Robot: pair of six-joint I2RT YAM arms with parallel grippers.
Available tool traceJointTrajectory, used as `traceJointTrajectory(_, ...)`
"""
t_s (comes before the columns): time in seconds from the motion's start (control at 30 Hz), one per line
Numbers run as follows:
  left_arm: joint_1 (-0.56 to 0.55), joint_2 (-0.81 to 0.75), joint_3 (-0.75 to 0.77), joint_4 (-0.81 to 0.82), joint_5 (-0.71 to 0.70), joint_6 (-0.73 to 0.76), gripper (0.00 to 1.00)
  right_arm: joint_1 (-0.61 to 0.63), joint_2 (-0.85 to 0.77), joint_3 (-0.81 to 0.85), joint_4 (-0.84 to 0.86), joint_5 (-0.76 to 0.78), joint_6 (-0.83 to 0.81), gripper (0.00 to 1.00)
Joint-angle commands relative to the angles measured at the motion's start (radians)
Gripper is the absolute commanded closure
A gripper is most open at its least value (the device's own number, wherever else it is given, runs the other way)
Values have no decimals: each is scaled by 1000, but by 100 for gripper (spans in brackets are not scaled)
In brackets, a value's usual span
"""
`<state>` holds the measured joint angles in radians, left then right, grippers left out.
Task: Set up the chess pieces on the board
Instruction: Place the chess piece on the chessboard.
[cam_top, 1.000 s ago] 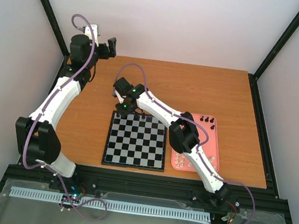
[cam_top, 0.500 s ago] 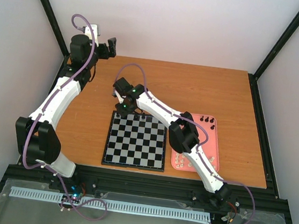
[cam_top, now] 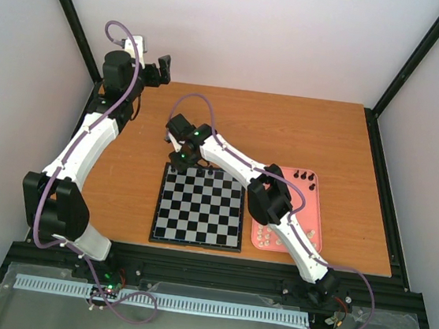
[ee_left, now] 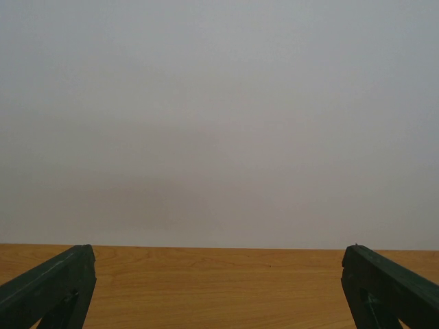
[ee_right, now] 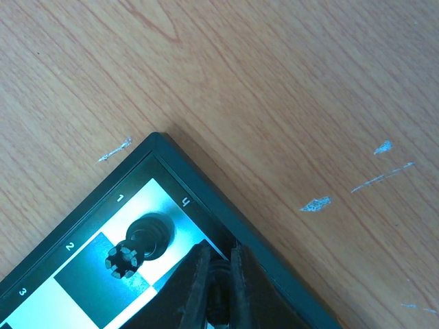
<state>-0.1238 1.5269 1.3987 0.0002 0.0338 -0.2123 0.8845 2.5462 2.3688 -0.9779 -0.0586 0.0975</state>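
Observation:
The board (cam_top: pixel 197 218) lies at the table's middle, with a few black chess pieces (cam_top: pixel 202 174) on its far row. My right gripper (cam_top: pixel 179 160) is low over the board's far-left corner. In the right wrist view it (ee_right: pixel 219 257) is shut on a black chess piece (ee_right: pixel 220 274), right next to the board's border (ee_right: pixel 199 188). A black rook (ee_right: pixel 137 245) stands on the corner square beside it. My left gripper (cam_top: pixel 165 69) hovers high at the far left, open (ee_left: pixel 219 301) and holding nothing.
A pink tray (cam_top: pixel 313 215) right of the board holds four black pieces (cam_top: pixel 305 177) at its far end and several cream-white pieces (cam_top: pixel 275 236) at its near end. My right arm stretches across the board's far-right corner. White scratches (ee_right: pixel 315 203) mark the wooden table.
Both arms stay where they were. The right gripper's grip on the piece looks much the same.

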Motion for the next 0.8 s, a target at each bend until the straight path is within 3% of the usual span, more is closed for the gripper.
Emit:
traceJointTrajectory(0.0, -1, -1, 35, 12, 2, 10, 0, 10, 17, 29, 0, 0, -1, 87)
traceJointTrajectory(0.77, -1, 13, 41, 12, 4, 5, 0, 16, -8, 5, -25, -18, 1, 84)
